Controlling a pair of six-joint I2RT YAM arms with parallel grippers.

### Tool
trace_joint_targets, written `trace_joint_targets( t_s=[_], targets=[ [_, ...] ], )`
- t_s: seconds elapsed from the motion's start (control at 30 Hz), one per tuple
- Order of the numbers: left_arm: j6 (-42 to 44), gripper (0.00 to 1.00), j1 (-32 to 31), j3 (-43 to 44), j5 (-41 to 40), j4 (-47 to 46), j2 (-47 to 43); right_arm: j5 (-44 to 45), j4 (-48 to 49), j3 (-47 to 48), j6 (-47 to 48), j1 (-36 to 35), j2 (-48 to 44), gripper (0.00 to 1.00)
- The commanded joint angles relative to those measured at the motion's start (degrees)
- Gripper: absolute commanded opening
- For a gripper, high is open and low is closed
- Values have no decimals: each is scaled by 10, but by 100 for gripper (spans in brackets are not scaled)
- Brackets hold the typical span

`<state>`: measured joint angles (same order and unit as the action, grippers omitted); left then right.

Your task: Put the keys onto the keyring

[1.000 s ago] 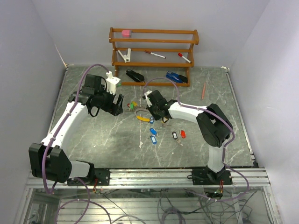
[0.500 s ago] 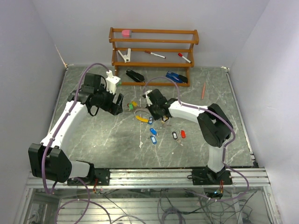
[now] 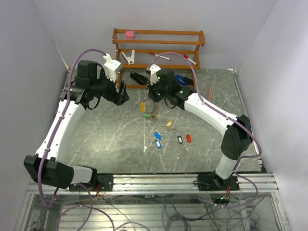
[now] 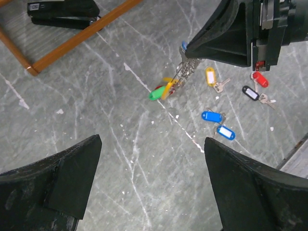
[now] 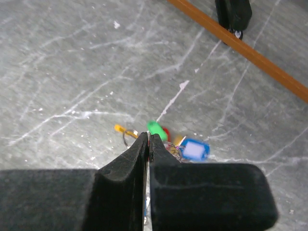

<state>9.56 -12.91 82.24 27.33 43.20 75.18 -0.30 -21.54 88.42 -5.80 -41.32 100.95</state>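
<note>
Above the grey marbled table [image 3: 106,139], right end effector [image 5: 149,142] pinches the keyring [image 4: 186,67]; left end effector [image 4: 151,144] gapes.

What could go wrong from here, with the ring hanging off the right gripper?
1. The right gripper pinches the thin keyring at its fingertips only. The tagged keys dangle below it and could swing, or the wire could slip out.
2. Five loose keys lie on the table, and the left gripper is open and empty. Threading one onto a free-hanging ring may well miss.
</note>
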Motion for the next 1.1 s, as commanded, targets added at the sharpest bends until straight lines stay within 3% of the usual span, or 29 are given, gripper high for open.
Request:
trace_joint_targets(
  t_s=[0.0,0.2,0.47,0.8,1.07],
  targets=[
    [-49,100,-8,-6,45,-23,0,-41,-19,38,-17,1,-14,0],
    [-70,100,-36,-60,11,-116,-22,-90,-37,67,-34,0,-21,0],
    [-109,100,-69,-68,51,-159,4,-128,-30,72,-59,-7,-44,0],
    [-79,100,-92,-74,47,-157,8,-144,-20,86,-84,-27,-61,0],
    [-55,99,-92,-78,117,-156,-5,-175,-14,92,-99,-28,-84,0]
  ],
)
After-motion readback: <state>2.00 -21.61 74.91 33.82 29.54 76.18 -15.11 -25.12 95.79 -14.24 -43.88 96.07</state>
